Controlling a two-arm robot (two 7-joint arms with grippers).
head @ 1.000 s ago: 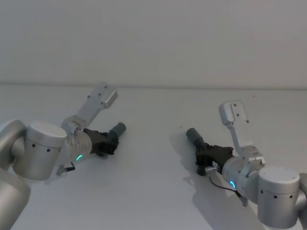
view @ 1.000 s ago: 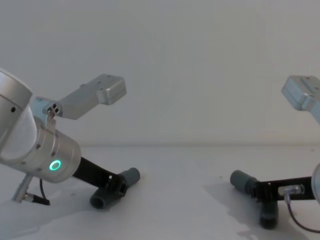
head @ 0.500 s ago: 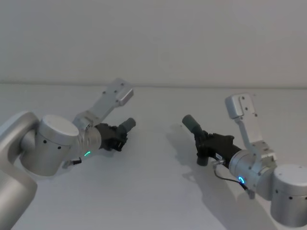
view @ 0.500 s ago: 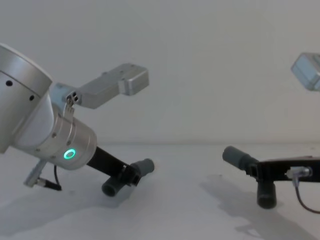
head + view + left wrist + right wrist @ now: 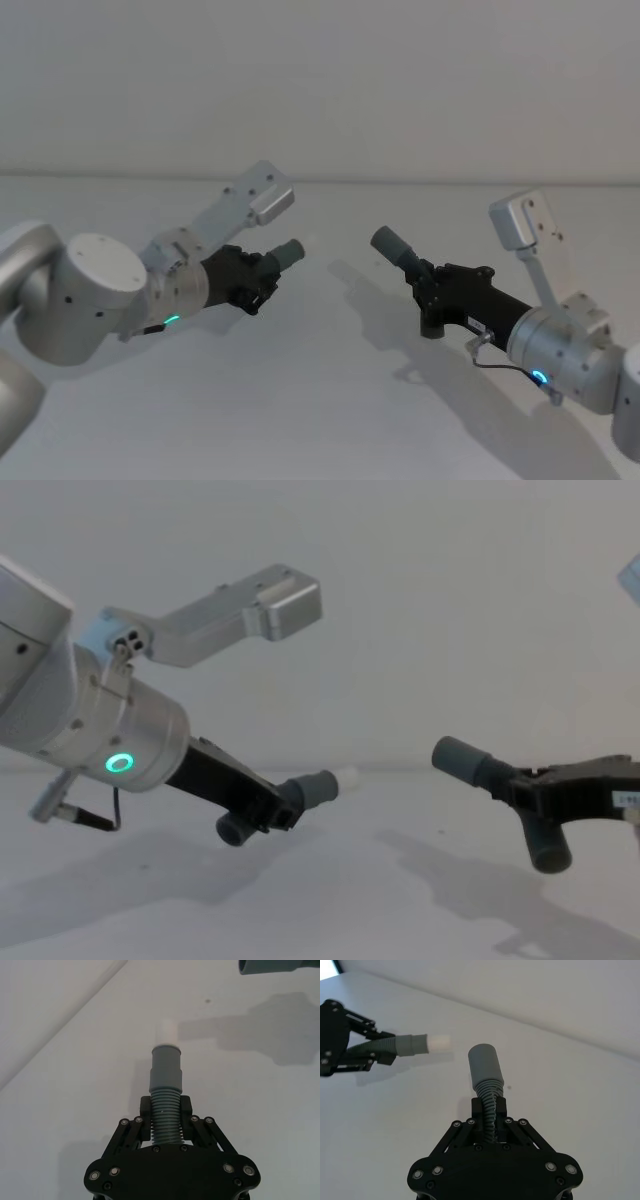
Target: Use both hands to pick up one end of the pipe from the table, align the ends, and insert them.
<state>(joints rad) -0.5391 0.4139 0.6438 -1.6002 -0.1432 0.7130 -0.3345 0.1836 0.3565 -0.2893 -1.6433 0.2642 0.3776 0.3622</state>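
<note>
While both arms are raised, the white table (image 5: 320, 420) carries nothing but their shadows.

Left gripper (image 5: 262, 283): over the left part of the tabletop, short of its far edge, pointing toward the centre. Its fingers are clamped on the ribbed middle of the left pipe piece (image 5: 283, 257), which is held clear of the surface.

Right gripper (image 5: 430, 295): over the right part of the tabletop, facing the left one. Its fingers are closed on the ribbed section of the right pipe piece (image 5: 395, 248), also held clear of the surface.

The two free cuffs point toward each other across an open gap, apart and not yet in line. In the chest view the right cuff (image 5: 462, 761) sits higher than the left cuff (image 5: 318, 787).

The chest view also gives the side profile. Each piece is bent, with a second leg hanging below the fingers, the right one (image 5: 548, 845) pointing down.

The left wrist view makes the narrow white tip (image 5: 166, 1032) plain at the end of the left cuff. The right wrist view shows that tip (image 5: 439, 1042) level with, and just beside, the right cuff (image 5: 485, 1067), not touching.
</note>
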